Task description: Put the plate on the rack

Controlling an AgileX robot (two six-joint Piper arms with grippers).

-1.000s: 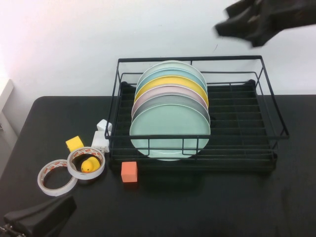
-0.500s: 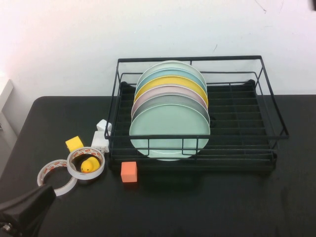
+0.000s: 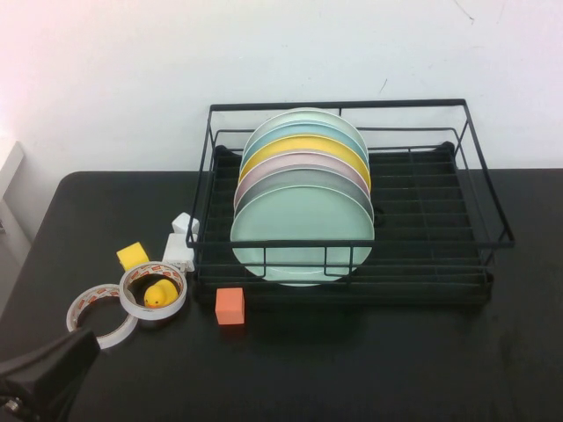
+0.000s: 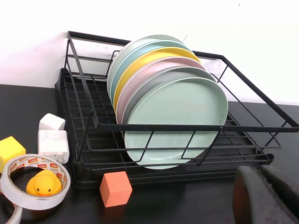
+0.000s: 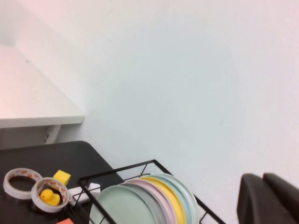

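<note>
- Pale mint plate sits upright, frontmost in the black rack.
- Left gripper is well above the table; shut, empty.
- Right gripper is up high; shut and empty too.

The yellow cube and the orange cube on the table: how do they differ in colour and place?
The yellow cube is yellow and sits left of the rack, behind the tape rolls; the orange cube is orange and sits just in front of the rack, below the mint-green plate. Both are small plain blocks resting on the black table.

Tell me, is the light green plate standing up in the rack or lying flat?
Standing up. The plate leans on edge at the front of the row inside the rack.
</note>
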